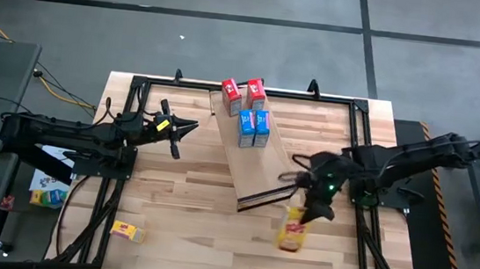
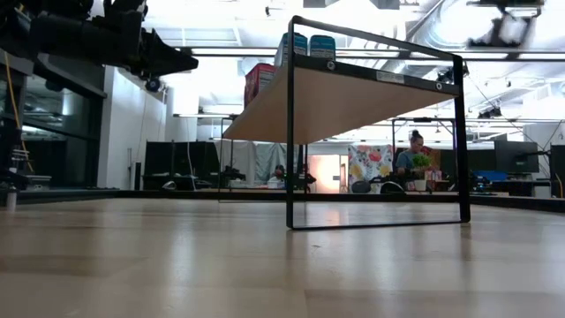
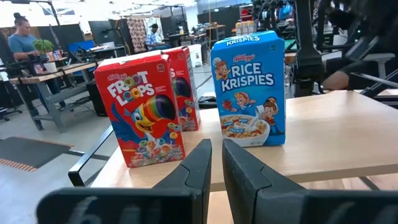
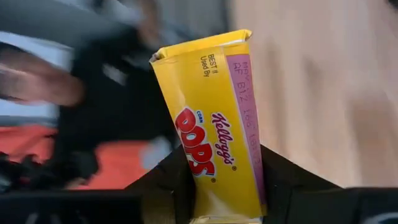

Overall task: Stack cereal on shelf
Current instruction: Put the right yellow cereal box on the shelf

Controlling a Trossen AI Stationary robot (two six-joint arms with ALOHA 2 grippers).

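Observation:
The shelf [image 1: 251, 158] is a long light-wood panel standing slantwise mid-table on a thin dark frame [image 2: 291, 132]. Two red boxes [image 1: 242, 91] and two blue boxes [image 1: 254, 127] stand upright on its far half; the left wrist view shows a red Froot Loops box [image 3: 146, 112] and a blue Rice Krispies box [image 3: 249, 90]. My left gripper [image 1: 186, 129] [image 3: 214, 165] hovers shut just left of the shelf. My right gripper [image 1: 308, 203] [image 4: 224, 177], off the shelf's near right end, is shut on a yellow box [image 1: 293, 230]. A second yellow box [image 1: 127, 230] lies flat near the table's near-left corner. My right gripper holds the yellow Corn Pops box by one end [image 4: 217, 199], pinched between the two fingers [image 4: 165, 183]. The rest of the box, with its flap end [image 4: 199, 46], sticks out beyond the fingertips toward the table's near edge. No part of it shows on the tabletop in the low view.
A dark metal frame [image 1: 139, 85] runs around the tabletop, with struts at the left and right sides. Bare butcher-block lies near of the shelf [image 1: 204, 228]. Beyond the table the room holds desks, and a person [image 2: 413, 159] sits there.

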